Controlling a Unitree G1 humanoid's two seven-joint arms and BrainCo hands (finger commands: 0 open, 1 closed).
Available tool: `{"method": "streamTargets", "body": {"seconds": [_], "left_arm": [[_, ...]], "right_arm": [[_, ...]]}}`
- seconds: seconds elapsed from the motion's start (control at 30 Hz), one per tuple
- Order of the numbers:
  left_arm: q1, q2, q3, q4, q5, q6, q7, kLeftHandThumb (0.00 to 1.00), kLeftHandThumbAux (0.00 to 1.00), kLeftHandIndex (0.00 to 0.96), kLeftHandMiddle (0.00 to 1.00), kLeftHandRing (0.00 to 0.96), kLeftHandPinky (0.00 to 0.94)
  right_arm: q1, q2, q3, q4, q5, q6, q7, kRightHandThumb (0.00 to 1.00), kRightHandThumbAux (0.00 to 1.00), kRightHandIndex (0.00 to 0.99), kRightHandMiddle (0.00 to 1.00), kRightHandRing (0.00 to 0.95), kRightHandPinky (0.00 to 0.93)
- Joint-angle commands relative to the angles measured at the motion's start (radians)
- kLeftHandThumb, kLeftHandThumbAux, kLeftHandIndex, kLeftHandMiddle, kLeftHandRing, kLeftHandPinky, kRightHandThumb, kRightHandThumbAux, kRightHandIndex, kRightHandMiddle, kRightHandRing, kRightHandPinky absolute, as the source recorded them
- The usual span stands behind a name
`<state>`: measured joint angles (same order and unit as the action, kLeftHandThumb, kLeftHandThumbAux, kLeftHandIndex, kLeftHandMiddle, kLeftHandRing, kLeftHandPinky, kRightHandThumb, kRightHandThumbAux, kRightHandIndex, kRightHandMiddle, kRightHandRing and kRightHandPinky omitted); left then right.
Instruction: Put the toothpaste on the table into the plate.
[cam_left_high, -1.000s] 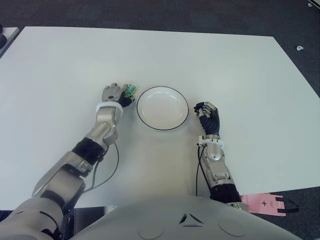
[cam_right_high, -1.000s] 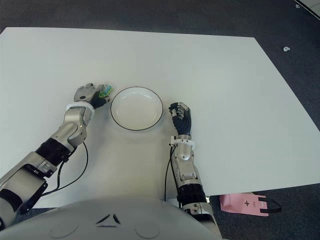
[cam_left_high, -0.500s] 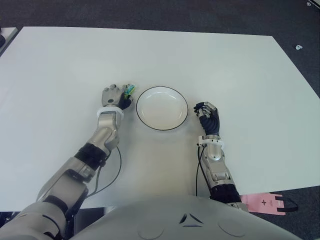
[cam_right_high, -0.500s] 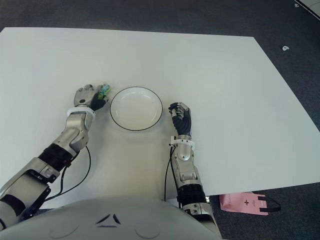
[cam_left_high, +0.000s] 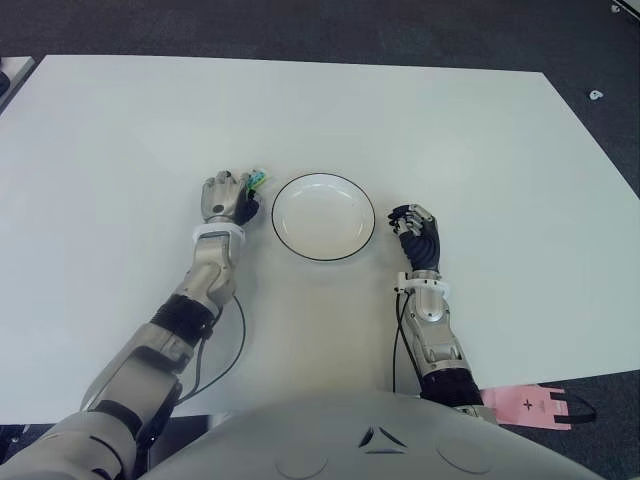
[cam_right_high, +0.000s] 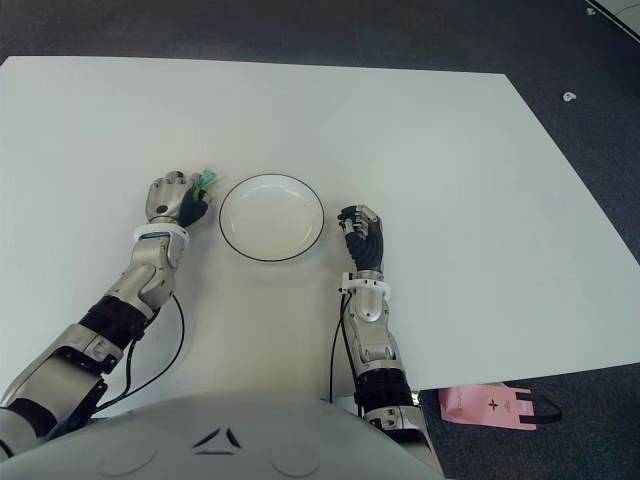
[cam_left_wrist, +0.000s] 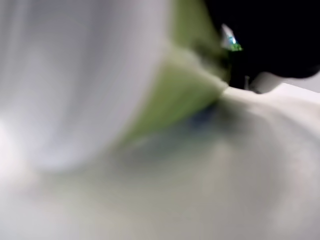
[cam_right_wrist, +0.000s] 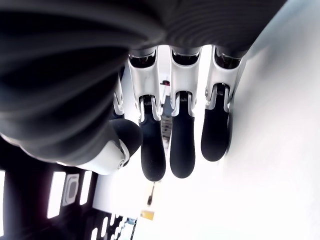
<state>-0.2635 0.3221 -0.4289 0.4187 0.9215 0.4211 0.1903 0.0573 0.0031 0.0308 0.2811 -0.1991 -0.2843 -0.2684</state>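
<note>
The toothpaste, a small green tube with blue and yellow print (cam_left_high: 258, 180), shows in the left eye view poking out past the left hand (cam_left_high: 226, 195), whose fingers are curled around it. Only the far tip of the tube is visible there; the rest is hidden inside the grasp. It sits just beside the left rim of the round white plate with a thin black edge (cam_left_high: 323, 217), not over it, and the plate lies bare on the white worktop (cam_left_high: 450, 130). The right hand (cam_left_high: 417, 232) shows on the other side of the plate, near its right rim, fingers curled and holding nothing. A pink bag with black handles (cam_left_high: 530, 406) lies on the dark floor past the worktop's near right corner.

The right eye view gives the same layout; here the tube's tip (cam_right_high: 206, 180) stands a little clearer of the knuckles, and a narrow strip of worktop separates it from the plate's rim (cam_right_high: 222, 205).

The left wrist view is filled from very close by a blurred pale surface with a broad green band (cam_left_wrist: 180, 95) running across it, most likely the tube's body, which the eye views hide; a small sharp green and white speck (cam_left_wrist: 229, 40) shows against a dark background.

The right wrist view shows what the eye views cannot: the dark pads of the fingers (cam_right_wrist: 181, 145) bent in over the palm with nothing between them, close above the white worktop.
</note>
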Motion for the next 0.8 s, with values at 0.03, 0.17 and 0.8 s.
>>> {"method": "streamTargets", "body": {"seconds": [0.03, 0.17, 0.8], "left_arm": [[0.112, -0.029, -0.011, 0.122, -0.077, -0.001, -0.066, 0.849, 0.667, 0.400, 0.542, 0.820, 0.841], [0.114, -0.040, 0.012, 0.134, -0.087, -0.025, -0.034, 0.849, 0.668, 0.400, 0.546, 0.839, 0.845], [0.119, -0.117, 0.121, 0.183, -0.160, -0.074, 0.167, 0.849, 0.668, 0.400, 0.542, 0.839, 0.828]], "right_arm": [[0.089, -0.004, -0.011, 0.107, 0.008, 0.079, 0.009, 0.708, 0.725, 0.427, 0.504, 0.486, 0.488], [0.090, -0.002, -0.011, 0.102, 0.004, 0.083, 0.007, 0.708, 0.726, 0.427, 0.504, 0.487, 0.487], [0.081, 0.000, -0.015, 0.111, 0.002, 0.084, -0.001, 0.707, 0.727, 0.427, 0.506, 0.486, 0.489]]}}
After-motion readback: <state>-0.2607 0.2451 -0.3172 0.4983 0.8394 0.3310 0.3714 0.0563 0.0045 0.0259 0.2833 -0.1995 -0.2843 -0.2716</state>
